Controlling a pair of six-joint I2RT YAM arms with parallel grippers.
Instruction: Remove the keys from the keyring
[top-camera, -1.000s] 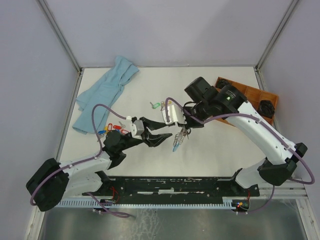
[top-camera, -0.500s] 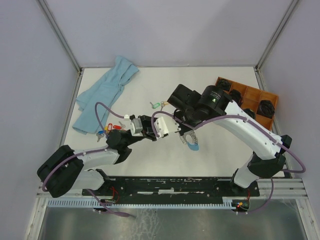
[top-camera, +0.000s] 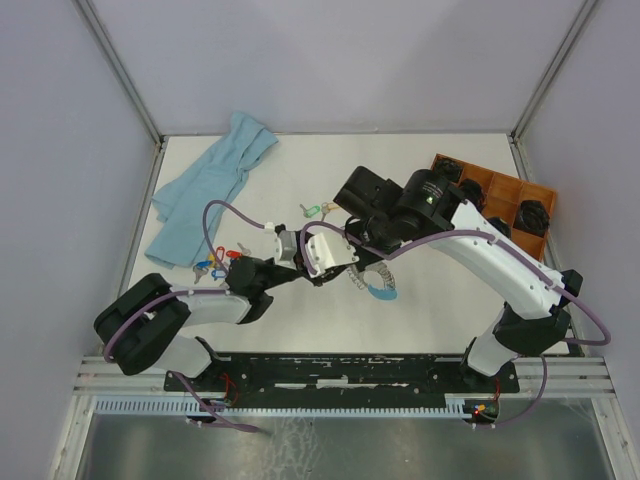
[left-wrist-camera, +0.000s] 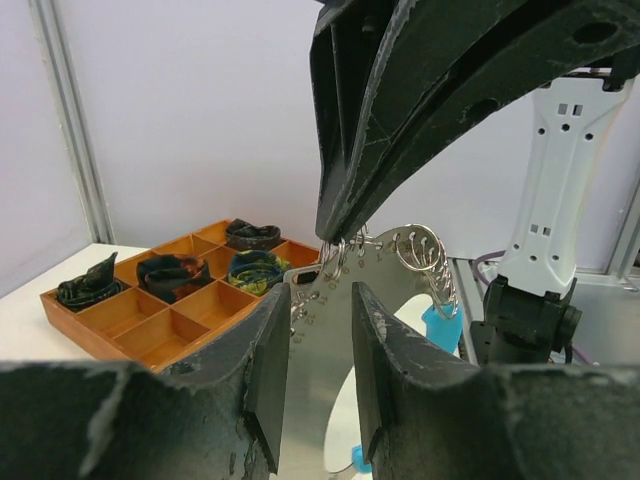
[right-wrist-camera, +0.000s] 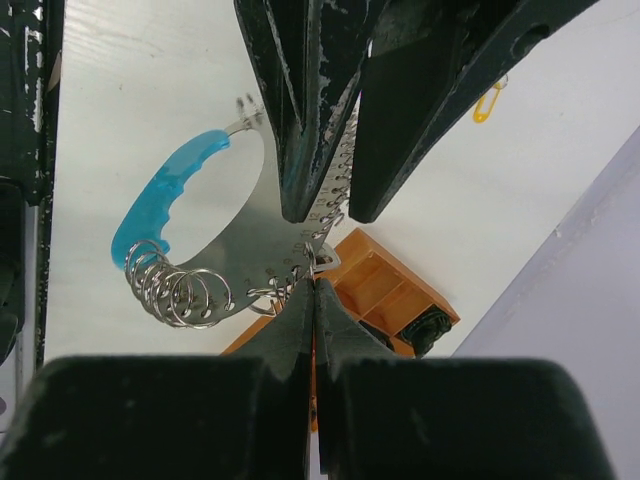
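The keyring (top-camera: 378, 288) is a curved silver plate with numbered holes, a light blue grip (right-wrist-camera: 160, 200) and several wire rings (right-wrist-camera: 170, 292). My right gripper (right-wrist-camera: 315, 285) is shut on a small ring at the plate's holed edge and holds it above the table; it enters the left wrist view (left-wrist-camera: 335, 235) from above. My left gripper (left-wrist-camera: 318, 300) is open, its fingers standing either side of the plate's holed edge (right-wrist-camera: 320, 215). Loose keys with red and blue tags (top-camera: 220, 262) lie by the left arm. A green-tagged key (top-camera: 310, 210) lies further back.
A brown compartment tray (top-camera: 500, 195) holding dark coiled items stands at the back right, also seen in the left wrist view (left-wrist-camera: 150, 310). A light blue cloth (top-camera: 205, 185) lies at the back left. A yellow clip (right-wrist-camera: 487, 100) lies on the table.
My right arm held the keyring nearly in place. My left gripper reached up to the plate and narrowed its jaws around its edge.
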